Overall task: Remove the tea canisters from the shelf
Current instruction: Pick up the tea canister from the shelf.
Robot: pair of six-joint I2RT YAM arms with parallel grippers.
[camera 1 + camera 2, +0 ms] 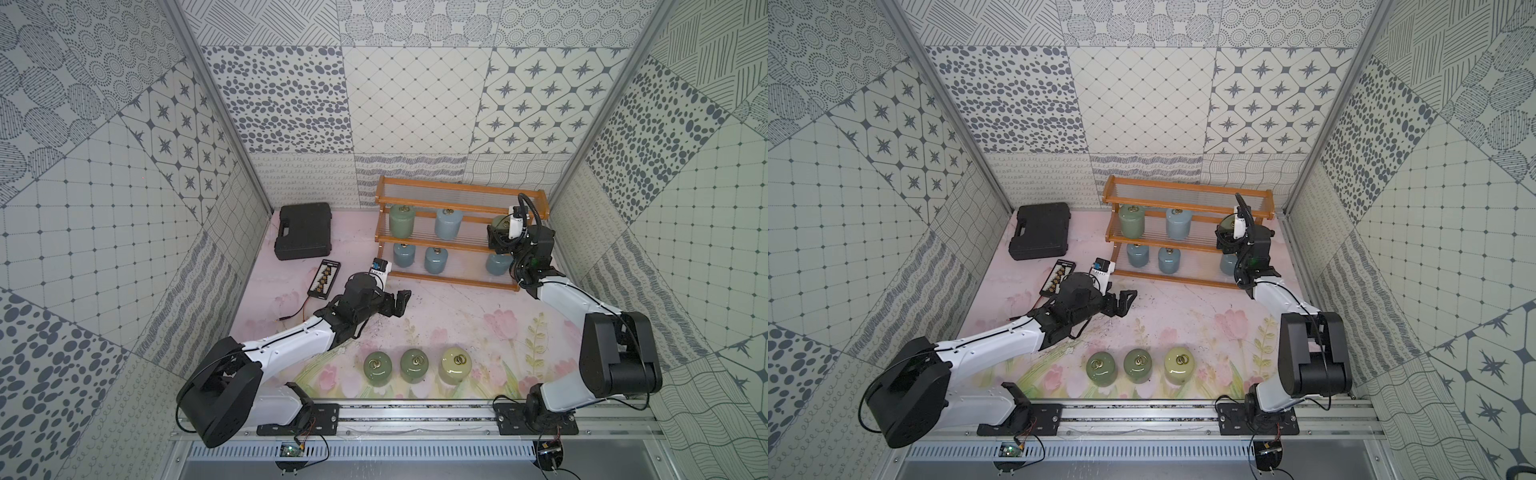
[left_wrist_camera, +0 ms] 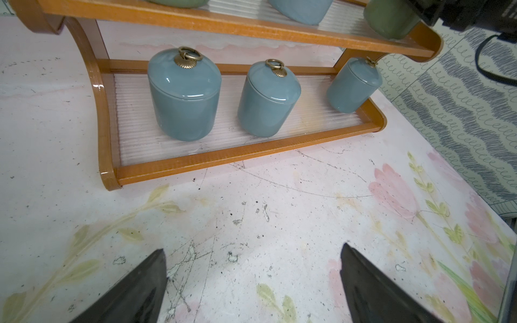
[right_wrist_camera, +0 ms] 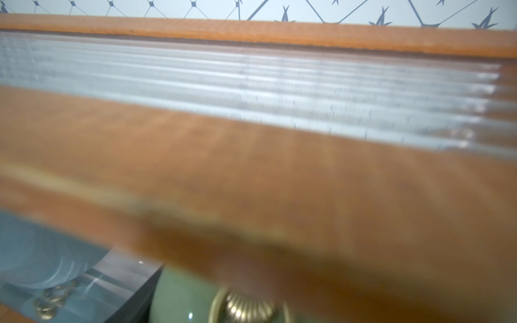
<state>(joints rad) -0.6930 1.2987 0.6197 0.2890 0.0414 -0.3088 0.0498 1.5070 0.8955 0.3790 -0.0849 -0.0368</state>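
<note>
Three canisters (image 1: 414, 363) stand in a row at the table (image 1: 457, 307) front, presumably cleared from the shelf (image 2: 251, 153). Right gripper (image 1: 497, 240) reaches around the sage green canister (image 1: 498, 222) on the middle tier, evidently to lift it; whether it's clamped, I cannot tell. Left gripper (image 1: 400, 302) hovers wide, empty.

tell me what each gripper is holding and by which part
Left gripper open, holding nothing. Right gripper is at the body of the green canister; whether it grips cannot be told.

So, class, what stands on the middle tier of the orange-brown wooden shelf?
Three glossy lidded jars: a sage green canister, a pale blue canister, and a second green canister partly hidden by the right gripper.
</note>
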